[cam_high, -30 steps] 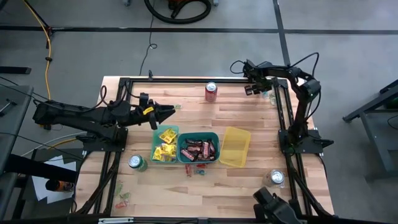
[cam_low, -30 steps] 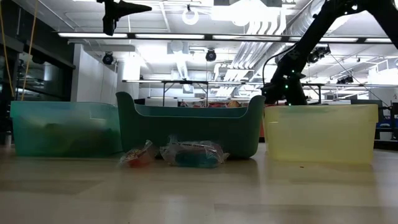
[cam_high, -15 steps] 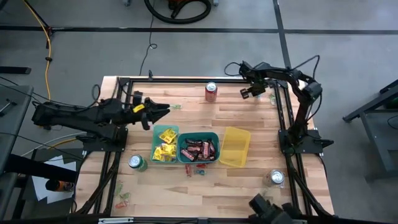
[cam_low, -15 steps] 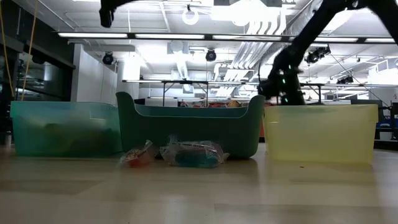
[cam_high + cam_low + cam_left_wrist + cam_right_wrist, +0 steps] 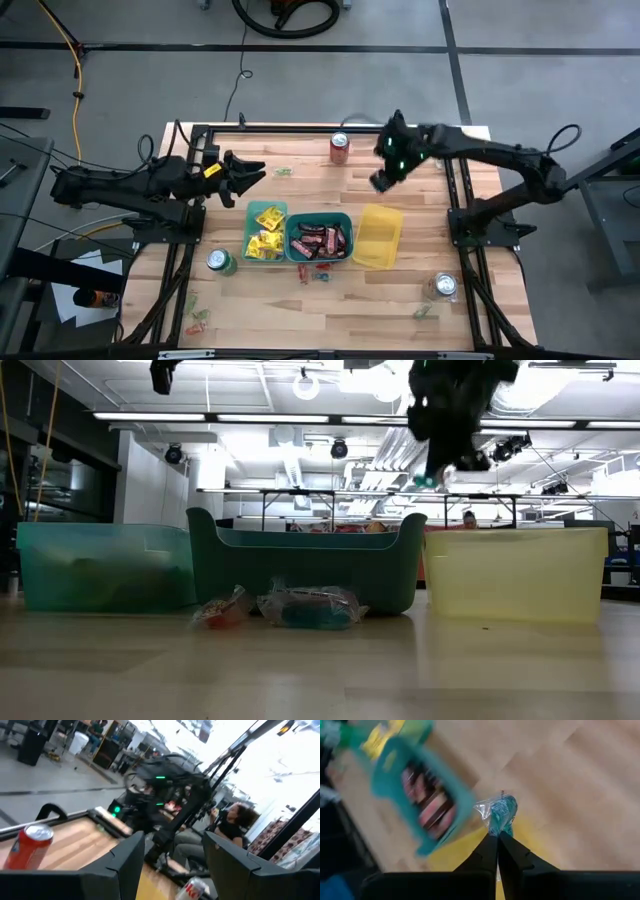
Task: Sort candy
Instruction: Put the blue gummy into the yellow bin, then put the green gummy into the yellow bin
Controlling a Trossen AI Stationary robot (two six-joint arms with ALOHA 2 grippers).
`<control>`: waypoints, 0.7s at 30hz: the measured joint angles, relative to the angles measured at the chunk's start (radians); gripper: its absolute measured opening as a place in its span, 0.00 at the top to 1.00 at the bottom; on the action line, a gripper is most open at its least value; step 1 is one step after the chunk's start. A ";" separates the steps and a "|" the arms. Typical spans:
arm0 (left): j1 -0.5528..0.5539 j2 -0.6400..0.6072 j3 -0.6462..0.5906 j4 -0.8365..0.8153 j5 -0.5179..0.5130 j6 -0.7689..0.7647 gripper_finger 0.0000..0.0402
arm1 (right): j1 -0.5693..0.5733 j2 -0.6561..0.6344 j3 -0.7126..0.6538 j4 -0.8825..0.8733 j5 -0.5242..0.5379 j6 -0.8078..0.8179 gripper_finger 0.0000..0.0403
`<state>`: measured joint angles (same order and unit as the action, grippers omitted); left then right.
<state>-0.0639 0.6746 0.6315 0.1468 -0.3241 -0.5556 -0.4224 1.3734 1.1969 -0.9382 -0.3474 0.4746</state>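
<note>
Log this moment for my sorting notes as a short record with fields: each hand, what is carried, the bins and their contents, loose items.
right hand: shut on a clear-wrapped green candy, carried above the table near the yellow bin
left hand: open, holding nothing, over the table's left side
yellow bin: looks empty
middle teal bin: dark brown-red bars
left teal bin: yellow packets
loose candy: two wrapped pieces in front of the middle teal bin
cans: red soda can at the far edge
</note>
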 joint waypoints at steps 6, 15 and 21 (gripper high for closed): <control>0.000 0.000 0.000 -0.079 0.000 -0.029 0.53 | 0.327 0.006 0.000 -0.017 0.131 0.324 1.00; -0.001 0.001 0.000 -0.098 0.036 -0.066 0.53 | 0.549 0.122 0.000 -0.051 0.364 0.564 0.99; -0.004 0.003 0.000 -0.099 0.036 -0.114 0.53 | 0.554 0.132 0.000 -0.078 0.434 0.471 0.81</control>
<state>-0.0677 0.6777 0.6315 0.0483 -0.2878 -0.6697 0.1318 1.5056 1.1965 -1.0165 0.0866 0.9460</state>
